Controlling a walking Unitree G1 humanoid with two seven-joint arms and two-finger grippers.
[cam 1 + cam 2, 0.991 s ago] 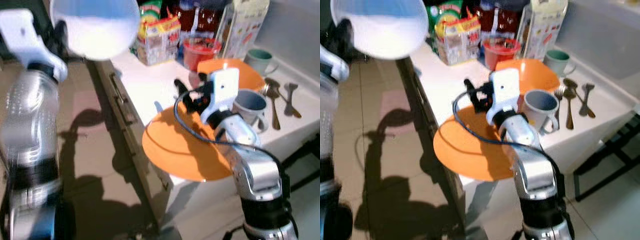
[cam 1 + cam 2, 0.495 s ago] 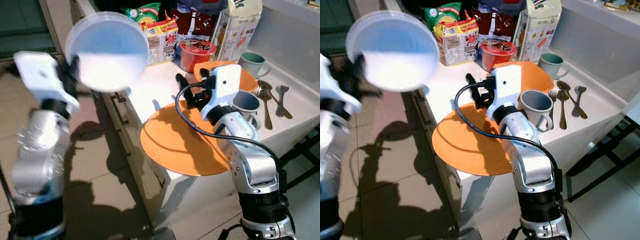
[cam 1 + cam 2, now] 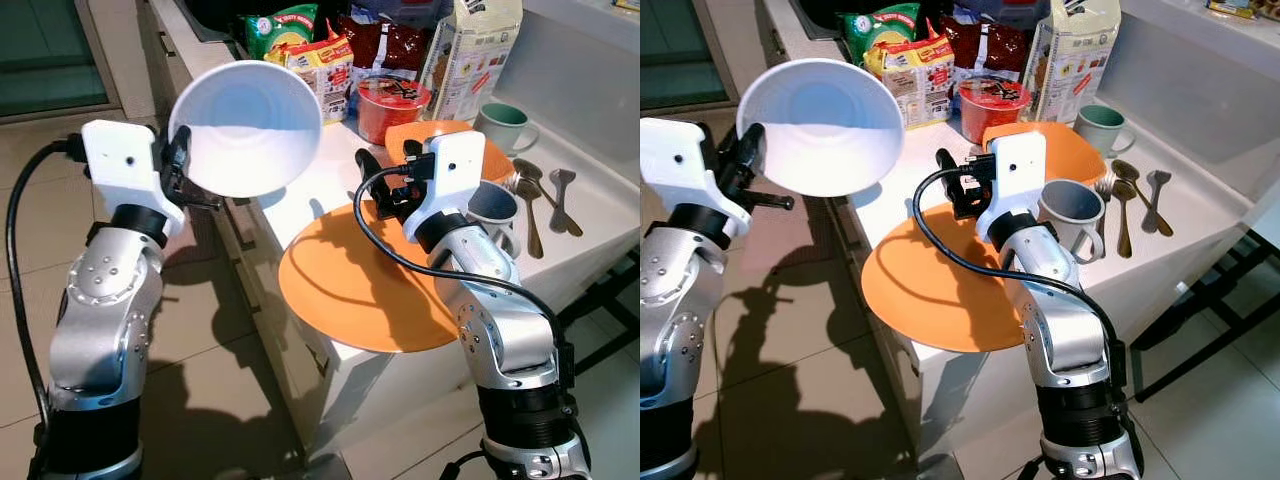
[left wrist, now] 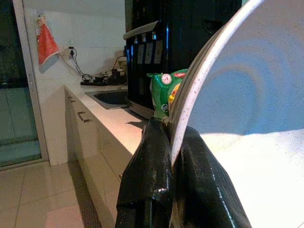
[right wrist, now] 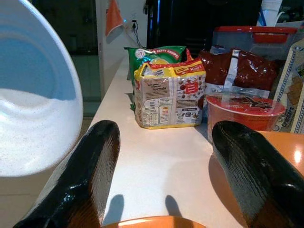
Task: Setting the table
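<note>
While the left gripper pinches the round white bowl's rim, the right gripper hovers spread over the flat orange plate

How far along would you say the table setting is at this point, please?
Done: an orange plate lies at the counter's near edge. In hand: the left gripper pinches the rim of a white bowl, held in the air off the counter. The right gripper is open above the plate. Left: placing the bowl, mug and spoons.

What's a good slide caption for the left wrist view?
Left end effector pinching the rim of a white bowl, kitchen counter and sink behind.
</note>
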